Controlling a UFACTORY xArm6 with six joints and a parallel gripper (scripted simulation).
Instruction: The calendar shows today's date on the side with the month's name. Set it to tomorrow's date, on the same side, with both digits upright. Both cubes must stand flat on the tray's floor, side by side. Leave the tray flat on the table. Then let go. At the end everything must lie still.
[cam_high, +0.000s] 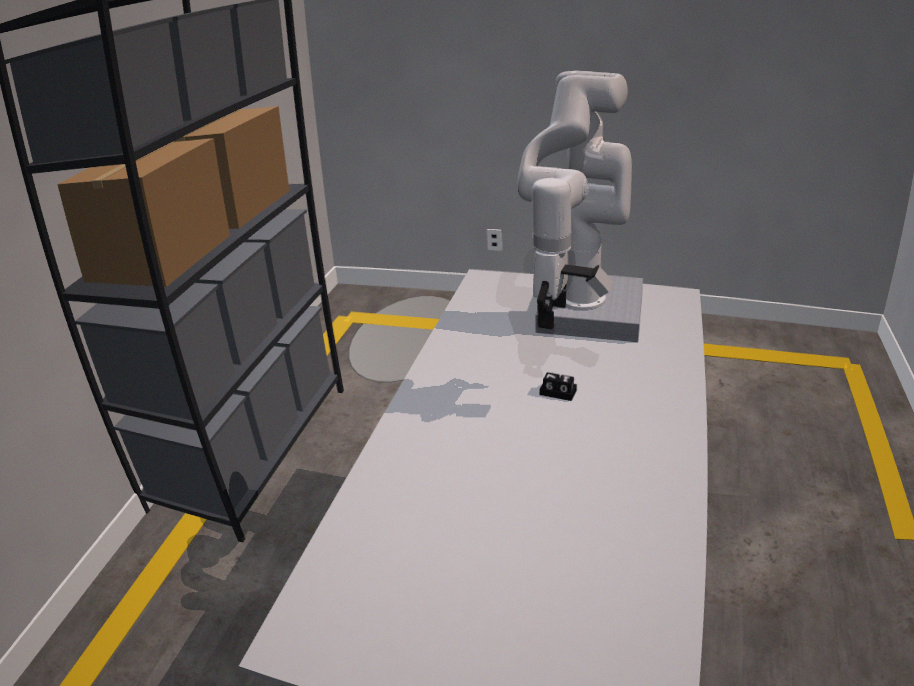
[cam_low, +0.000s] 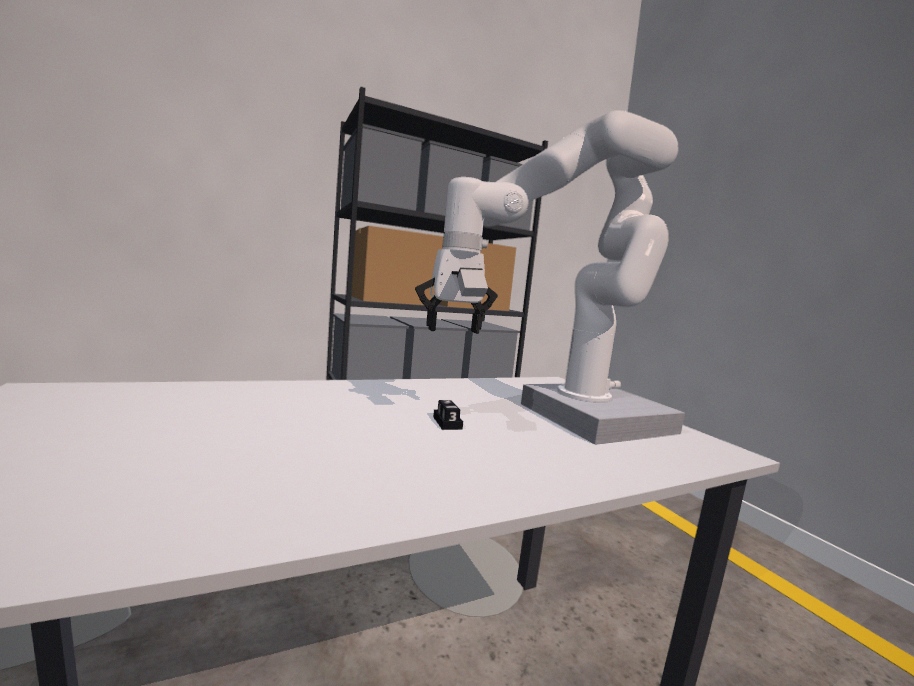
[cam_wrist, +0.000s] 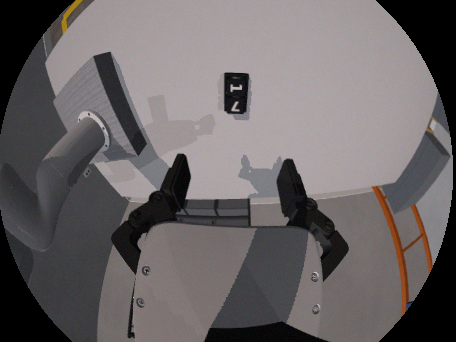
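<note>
Plainly, the hand hangs spread and empty; below it the calendar's cubes look light, rigid, best pinched on opposite flat sides.

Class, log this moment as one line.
gripper: open, empty, raised above table | two black number cubes: side by side in black tray | white table: tray flat

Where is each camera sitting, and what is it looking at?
Top: high up across the room, looking down the table at the whole arm.
Exterior: beside the table, low, seeing the arm side-on with the shelf rack behind.
Wrist: on the arm's end, looking down past the open gripper at its own fingers.
All three show the calendar on the table.
</note>
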